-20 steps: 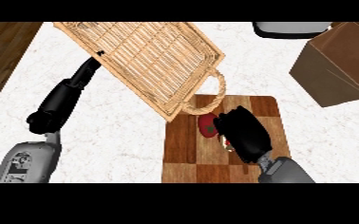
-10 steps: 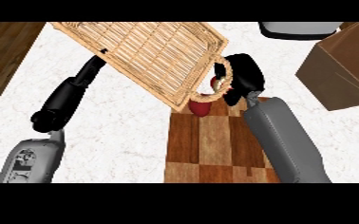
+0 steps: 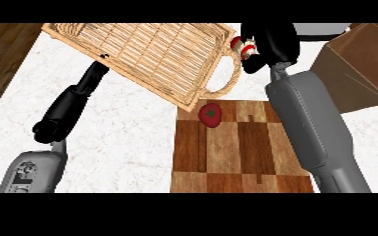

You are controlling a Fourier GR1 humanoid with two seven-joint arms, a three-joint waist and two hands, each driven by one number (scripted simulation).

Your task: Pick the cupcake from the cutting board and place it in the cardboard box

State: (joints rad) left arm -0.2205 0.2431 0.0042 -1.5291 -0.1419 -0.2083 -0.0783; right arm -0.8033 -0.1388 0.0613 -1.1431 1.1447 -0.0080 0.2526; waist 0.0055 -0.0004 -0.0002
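A: Head view. Right hand (image 3: 269, 42) sits at upper right of the frame, fingers curled round the cupcake (image 3: 245, 48); only a bit of red and white peeks out at the hand's left side.

B: So the cupcake's off the cutting board (image 3: 244, 150)?

A: Yes, it's up in the hand, above the board's far edge, just beside the handle of the wicker basket (image 3: 151, 55). The cardboard box (image 3: 351, 70) is at the right edge, near the hand but apart from it.

B: Left hand?

A: Left hand (image 3: 92, 77) at mid left, fingers straight and together, reaching up to the basket's lower edge. It looks like the tips touch or slip under the rim; can't tell which.

B: What's on the board?

A: A red tomato (image 3: 210, 115) with a green stem mark, at the board's upper left corner. The basket's handle hangs just above it.

B: Any labels or writing?

A: Some small dark marking on the left forearm, lower left corner, not readable. Grey rim of something at the top right edge, mostly hidden behind the hand.
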